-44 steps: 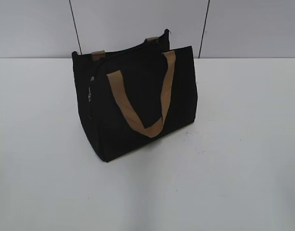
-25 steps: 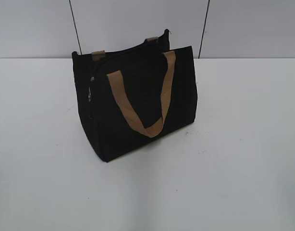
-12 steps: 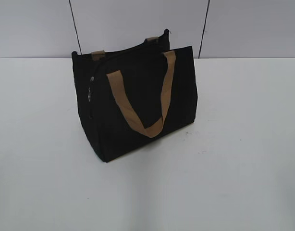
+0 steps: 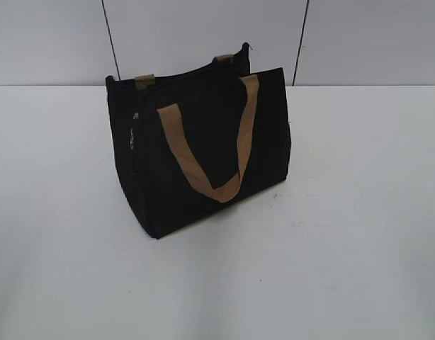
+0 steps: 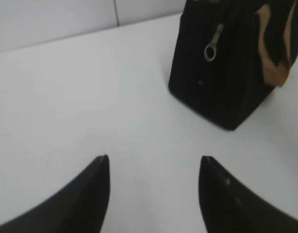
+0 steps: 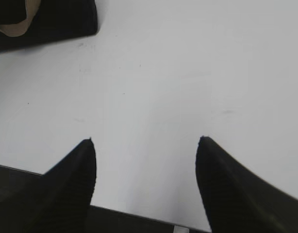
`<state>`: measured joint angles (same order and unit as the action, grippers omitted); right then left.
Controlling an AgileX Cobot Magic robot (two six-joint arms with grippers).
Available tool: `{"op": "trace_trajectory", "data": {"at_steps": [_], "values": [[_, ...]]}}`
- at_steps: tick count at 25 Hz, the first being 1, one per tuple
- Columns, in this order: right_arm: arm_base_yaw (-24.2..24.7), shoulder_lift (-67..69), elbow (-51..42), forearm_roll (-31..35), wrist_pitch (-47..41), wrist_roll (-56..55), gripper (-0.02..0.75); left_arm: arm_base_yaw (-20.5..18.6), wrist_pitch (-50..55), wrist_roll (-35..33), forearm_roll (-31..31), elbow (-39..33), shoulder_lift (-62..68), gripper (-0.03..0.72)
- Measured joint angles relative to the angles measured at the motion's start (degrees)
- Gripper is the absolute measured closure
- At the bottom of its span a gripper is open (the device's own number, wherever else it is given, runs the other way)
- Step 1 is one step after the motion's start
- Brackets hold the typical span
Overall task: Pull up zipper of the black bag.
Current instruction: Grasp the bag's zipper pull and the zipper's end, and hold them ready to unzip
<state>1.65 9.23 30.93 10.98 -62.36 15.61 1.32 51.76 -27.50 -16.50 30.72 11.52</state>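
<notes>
Both the left gripper (image 5: 154,162) and right gripper (image 6: 145,141) are open and empty; the left should approach the zipper (image 5: 210,48) ring on the black bag (image 4: 203,152) slowly and pinch it squarely

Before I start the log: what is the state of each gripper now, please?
Left gripper: open, holding nothing, short of the black bag.
Right gripper: open, holding nothing, above the table.
</notes>
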Motion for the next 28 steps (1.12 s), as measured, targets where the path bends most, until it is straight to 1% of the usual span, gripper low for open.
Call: {"op": "trace_trajectory", "data": {"at_steps": [4,7,11,13,16,18,20,23,26,28], "values": [[0.0,8.8,5.3,0.6,0.7,3.0,0.236,0.0,-9.9,-7.2,-8.5,-2.9,6.4,0.251],[0.0,15.4,9.0,2.2,1.0,5.1,0.246,0.0,-14.5,-17.0,-16.5,-5.6,12.3,0.251],[-0.1,24.0,14.7,6.4,0.9,9.9,0.264,0.4,-18.9,-31.4,-27.6,-6.4,19.8,0.251],[0.0,27.7,17.5,7.9,0.9,11.4,0.265,1.2,-21.6,-37.7,-32.6,-6.4,23.1,0.251],[0.0,32.5,21.1,9.0,1.1,13.2,0.265,3.1,-25.4,-46.0,-38.3,-6.4,29.2,0.251],[-0.1,35.8,23.4,10.3,1.1,14.7,0.265,5.5,-27.5,-51.9,-42.3,-6.4,33.5,0.251],[-1.5,40.5,26.1,11.1,1.2,16.4,0.265,8.1,-29.8,-59.2,-47.3,-6.4,39.2,0.251],[-5.4,46.2,29.7,11.3,1.3,17.8,0.265,11.2,-33.5,-67.6,-53.3,-6.4,45.6,0.251],[-9.8,51.5,34.2,10.6,1.2,18.2,0.267,12.7,-34.8,-71.7,-56.8,-5.9,50.8,0.251],[-12.6,55.3,37.7,9.7,1.2,18.3,0.268,13.0,-35.0,-75.3,-59.9,-4.9,53.6,0.251]]}}
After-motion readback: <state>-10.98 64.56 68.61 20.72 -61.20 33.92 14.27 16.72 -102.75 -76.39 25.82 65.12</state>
